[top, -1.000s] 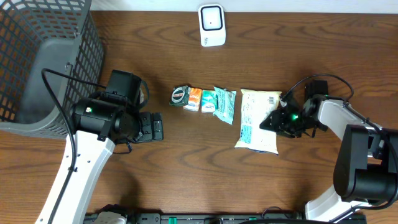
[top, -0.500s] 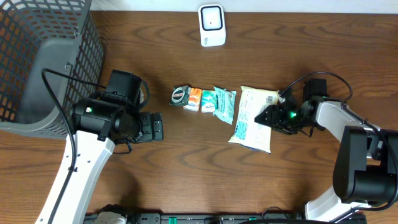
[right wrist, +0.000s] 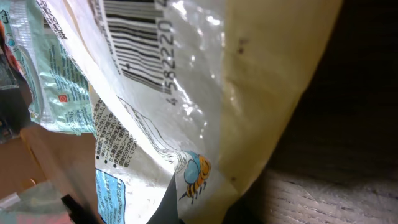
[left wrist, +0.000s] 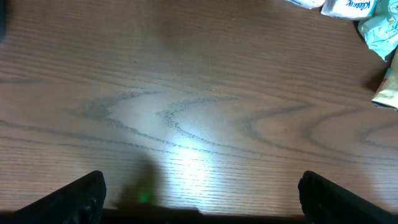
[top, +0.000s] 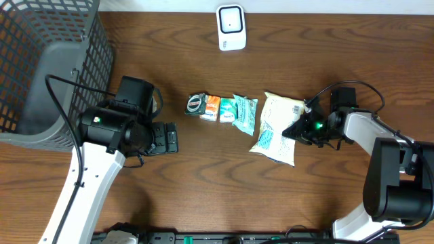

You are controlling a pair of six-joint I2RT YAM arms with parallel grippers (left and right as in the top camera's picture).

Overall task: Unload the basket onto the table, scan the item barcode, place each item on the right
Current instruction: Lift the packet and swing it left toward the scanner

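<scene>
Right claw [top: 298,130] clamped fully shut on the right edge of the pale-yellow plastic snack bag [top: 277,129], right of centre on the brown wood-grain counter [top: 203,190]. Bag lies skewed, near end swung toward the middle; can't tell if the gripped edge is off the surface. Right wrist view: bag fills the frame, with the black printed barcode [right wrist: 134,43] facing the camera at top left and blue label text lower down. Left claw [top: 169,138] spread as wide as it goes, nothing between the fingers [left wrist: 78,198], sitting over bare counter left of centre and pointing almost straight down. Slightly farther back, a row runs left from the bag: teal crinkled wrapper [top: 245,112] just beside the bag, white tissue pack [top: 226,112], orange-and-white packet [top: 212,107], small dark green packet [top: 196,104]. Dark grey wire-mesh basket [top: 41,61] takes up the far-left corner. White boxy scanner [top: 230,28] stands at the far edge, centre, well apart from the bag.
</scene>
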